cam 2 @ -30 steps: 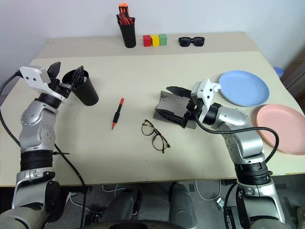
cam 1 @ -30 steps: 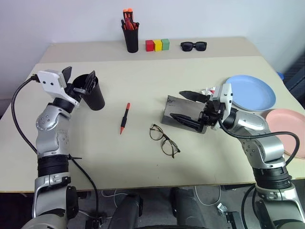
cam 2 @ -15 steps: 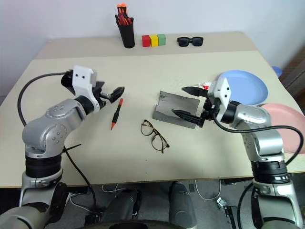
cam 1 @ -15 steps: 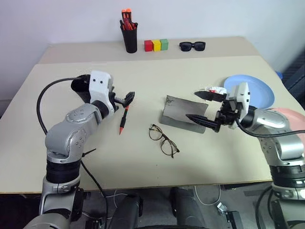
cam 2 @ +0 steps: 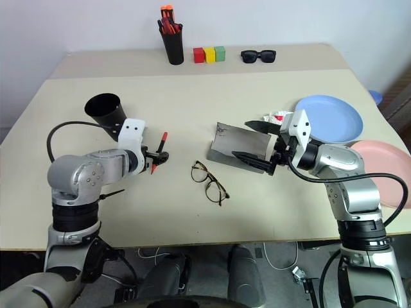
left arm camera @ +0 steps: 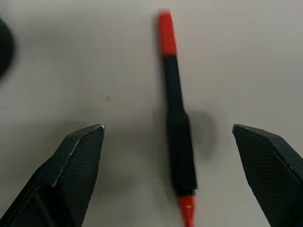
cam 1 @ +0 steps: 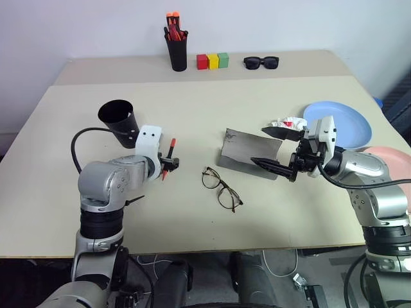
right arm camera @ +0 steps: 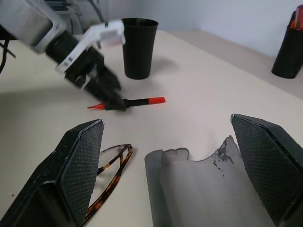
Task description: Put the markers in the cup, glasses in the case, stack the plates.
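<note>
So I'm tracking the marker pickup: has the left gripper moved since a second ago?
Yes. The left gripper went from the cup down to the red marker.

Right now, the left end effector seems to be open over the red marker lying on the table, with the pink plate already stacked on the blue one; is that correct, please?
Not quite: the pink plate is not stacked; in the right eye view it lies on the table beside the blue plate. The rest holds: the left end effector is open over the red marker lying on the table.
</note>
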Robot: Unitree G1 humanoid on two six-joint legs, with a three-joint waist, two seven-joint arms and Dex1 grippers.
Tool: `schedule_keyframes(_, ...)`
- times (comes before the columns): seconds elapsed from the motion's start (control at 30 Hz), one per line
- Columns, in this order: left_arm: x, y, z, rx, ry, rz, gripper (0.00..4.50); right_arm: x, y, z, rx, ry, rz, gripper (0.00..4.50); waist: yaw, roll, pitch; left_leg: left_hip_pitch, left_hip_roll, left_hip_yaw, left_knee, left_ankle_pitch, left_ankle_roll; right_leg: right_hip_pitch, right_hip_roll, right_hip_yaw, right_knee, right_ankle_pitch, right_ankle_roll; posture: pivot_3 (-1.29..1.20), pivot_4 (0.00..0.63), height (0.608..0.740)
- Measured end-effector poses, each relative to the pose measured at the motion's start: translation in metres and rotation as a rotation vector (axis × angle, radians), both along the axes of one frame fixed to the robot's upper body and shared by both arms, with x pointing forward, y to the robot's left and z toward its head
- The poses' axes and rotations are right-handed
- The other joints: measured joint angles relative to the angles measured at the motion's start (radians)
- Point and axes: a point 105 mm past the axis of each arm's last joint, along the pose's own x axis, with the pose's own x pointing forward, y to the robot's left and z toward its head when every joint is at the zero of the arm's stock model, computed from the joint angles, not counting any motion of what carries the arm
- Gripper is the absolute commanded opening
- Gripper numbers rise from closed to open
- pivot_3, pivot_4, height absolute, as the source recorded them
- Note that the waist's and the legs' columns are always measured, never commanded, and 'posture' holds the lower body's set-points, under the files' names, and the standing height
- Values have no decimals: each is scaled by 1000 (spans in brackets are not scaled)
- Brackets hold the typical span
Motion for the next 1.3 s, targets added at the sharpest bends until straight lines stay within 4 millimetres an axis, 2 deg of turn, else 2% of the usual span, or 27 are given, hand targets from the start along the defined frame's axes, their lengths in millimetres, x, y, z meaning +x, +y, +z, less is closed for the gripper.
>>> schedule_keyframes(0.2, 2, -7, 2, -27, 29, -24, 4445, -2, -1, -5, -14, 10, -5, 4420, 1, 0, 0, 0, 0, 0, 0, 0, 0, 0, 0, 0, 0, 0, 0, 0, 150, 740)
schedule_keyframes(0.23, 2, -7, 1, -28, 29, -25, 4208, -2, -2, -5, -18, 10, -6, 4420, 1, 0, 0, 0, 0, 0, 0, 0, 0, 0, 0, 0, 0, 0, 0, 0, 150, 740)
schedule_keyframes(0.3, 3, -7, 1, -28, 29, -24, 3622, -2, -3, -5, -27, 12, -11, 4420, 1, 0, 0, 0, 0, 0, 0, 0, 0, 0, 0, 0, 0, 0, 0, 0, 150, 740)
schedule_keyframes(0.53, 3, -10, 1, -46, 30, -43, 163, -1, -3, -6, -31, 14, -21, 4420, 2, 0, 0, 0, 0, 0, 0, 0, -1, 0, 0, 0, 0, 0, 0, 0, 150, 740)
schedule_keyframes(0.7, 5, -4, 4, -30, 13, -29, 63, -1, -3, -6, -34, 12, -24, 4420, 1, 0, 0, 0, 0, 0, 0, 0, -1, 0, 0, 0, 0, 0, 0, 0, 150, 740)
schedule_keyframes(0.8, 13, -2, 18, -24, -79, -28, 63, 0, -3, -5, -39, 7, -23, 4420, 2, 0, 0, 0, 0, 0, 0, 1, -1, 0, 0, 0, 0, 0, 0, 0, 150, 740)
schedule_keyframes(0.9, 32, -7, 64, -62, -399, -77, 63, 1, -1, -5, -37, 7, -18, 4420, 3, 0, 0, -1, 0, 0, 0, 2, -4, 0, -1, 0, -1, 0, 0, 0, 150, 740)
schedule_keyframes(1.0, 39, -15, 115, -120, -734, -145, 63, 2, 1, -4, -36, 4, -14, 4420, 5, 0, 0, -1, 0, 1, 0, 2, -4, 0, -2, 0, -1, 0, 0, 0, 150, 740)
schedule_keyframes(1.07, 39, -17, 130, -140, -855, -173, 63, 2, 3, -3, -33, 2, -12, 4420, 4, 0, 0, 0, 0, 1, 0, 2, -3, 0, -2, 0, -1, 0, 0, 0, 150, 740)
schedule_keyframes(1.17, 41, -3, 143, -129, -986, -143, 63, 3, 2, -4, -29, 6, -19, 4420, 0, 0, 0, 0, 0, 1, 0, 1, -2, 0, -1, 0, -1, 0, 0, 0, 150, 740)
schedule_keyframes(1.3, 36, 40, 161, -7, -1164, -48, 63, 4, 2, -4, -27, 6, -22, 4420, -1, 0, 0, 0, 0, 1, 0, 1, -1, 0, -1, 0, -1, 0, 0, 0, 150, 740)
